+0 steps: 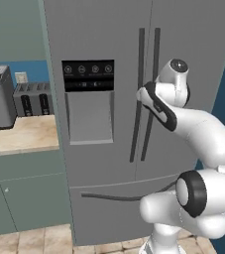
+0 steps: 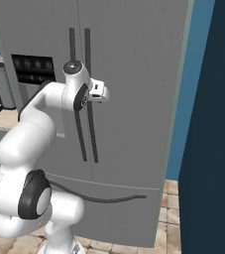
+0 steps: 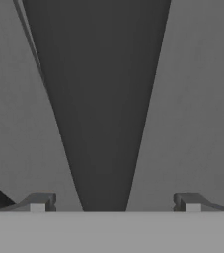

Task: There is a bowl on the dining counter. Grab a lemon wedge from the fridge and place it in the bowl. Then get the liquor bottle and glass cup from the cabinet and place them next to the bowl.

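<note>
From the left base view, a toaster [image 1: 33, 98] sits on the side worktop [image 1: 22, 135] at nine o'clock of the fridge [image 1: 101, 144]. In the hand view the gripper [image 3: 114, 202] stands wide open, a dark door handle [image 3: 101, 99] between its fingertips [image 3: 38, 202], untouched.
</note>
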Controlling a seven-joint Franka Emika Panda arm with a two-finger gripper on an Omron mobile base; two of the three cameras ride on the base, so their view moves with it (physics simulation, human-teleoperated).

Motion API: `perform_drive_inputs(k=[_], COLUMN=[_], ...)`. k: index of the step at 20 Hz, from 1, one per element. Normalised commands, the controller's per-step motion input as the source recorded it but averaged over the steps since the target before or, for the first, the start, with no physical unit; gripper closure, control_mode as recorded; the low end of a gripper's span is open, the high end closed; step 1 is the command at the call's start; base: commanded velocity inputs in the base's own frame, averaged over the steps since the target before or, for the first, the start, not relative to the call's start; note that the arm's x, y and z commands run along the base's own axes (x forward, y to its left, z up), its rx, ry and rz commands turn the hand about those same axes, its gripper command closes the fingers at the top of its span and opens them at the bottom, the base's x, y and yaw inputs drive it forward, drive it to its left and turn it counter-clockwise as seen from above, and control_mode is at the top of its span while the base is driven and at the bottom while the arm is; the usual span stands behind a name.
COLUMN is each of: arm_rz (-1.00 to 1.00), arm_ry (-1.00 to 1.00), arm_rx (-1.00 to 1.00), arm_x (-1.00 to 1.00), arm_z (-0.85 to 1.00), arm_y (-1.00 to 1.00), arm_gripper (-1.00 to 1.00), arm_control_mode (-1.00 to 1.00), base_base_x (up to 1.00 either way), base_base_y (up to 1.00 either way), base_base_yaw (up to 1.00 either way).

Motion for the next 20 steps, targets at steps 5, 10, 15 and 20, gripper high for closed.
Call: perform_drive_inputs(k=[5,10,15,20], arm_rz=[0.00,0.00,0.00,0.00], arm_ry=[-0.02,-0.01,0.00,0.05], arm_rx=[0.00,0.00,0.00,0.00], arm_x=[0.31,0.25,0.30,0.06], arm_z=[-0.04,-0.10,-0.23,-0.12], arm_y=[0.00,0.00,0.00,0.00], arm_gripper=[-1.00,-1.00,1.00,1.00], arm_control_mode=[-1.00,-1.00,-1.00,-1.00], base_base_x=[0.00,0.00,0.00,0.00], base_base_y=[0.00,0.00,0.00,0.00], base_base_yaw=[0.00,0.00,0.00,0.00])
